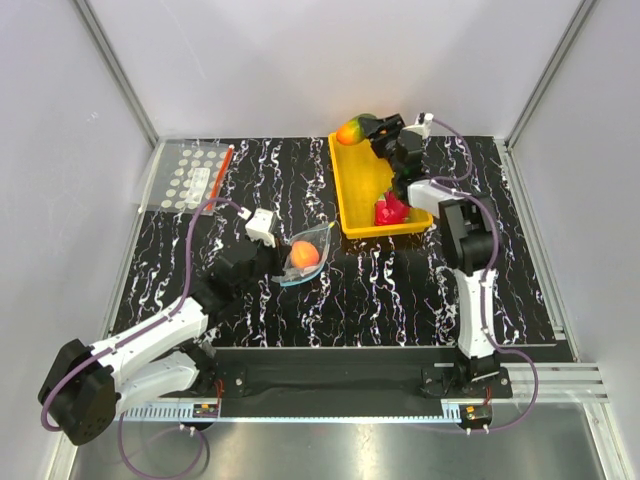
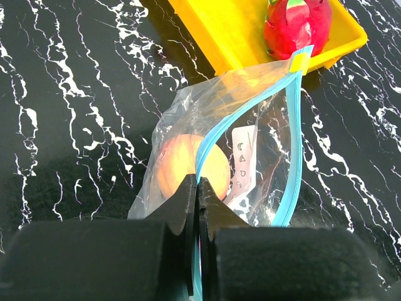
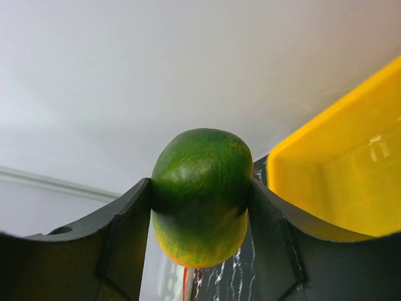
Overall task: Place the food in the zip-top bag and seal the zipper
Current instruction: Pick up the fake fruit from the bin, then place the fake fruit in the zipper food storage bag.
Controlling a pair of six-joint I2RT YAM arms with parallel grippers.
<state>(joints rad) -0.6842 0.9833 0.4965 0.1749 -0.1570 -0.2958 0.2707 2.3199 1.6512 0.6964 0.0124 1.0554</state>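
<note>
Both arm bases sat at the near edge of the counter (image 1: 400, 290) in the top view. From there the left claw (image 1: 283, 258) reached to the bag (image 1: 312, 262), which lay left of the yellow tray's (image 1: 345, 195) near end, with the peach (image 1: 304, 253) already inside it. At the tray's far left corner, the right claw (image 1: 372, 128) held the green-orange fruit (image 1: 352, 131) raised above the rim. A red fruit (image 1: 390, 210) lay in the tray's near end. The dotted bag (image 1: 195, 175) lay flat at the far left, well apart from the work.

From the left wrist, the left claw (image 2: 195, 188) was pressed together on the near end of the zipper (image 2: 207, 141), pinching one lip of the bag (image 2: 188, 106). The two blue lips stood apart, so the mouth gaped toward the tray (image 2: 219, 31). The peach (image 2: 182, 166) rested inside, just beyond the fingertips, and the red fruit (image 2: 297, 25) showed in the tray beyond.

From the right wrist, the right claw (image 3: 200, 200) pinched the green-orange fruit (image 3: 200, 182) at its sides, green end toward the camera, with the tray (image 3: 338, 182) to the right.

By my reading, one of three fruits was bagged, a second was lifted but not yet carried over, the red one waited in the tray, and the zipper was unsealed.
</note>
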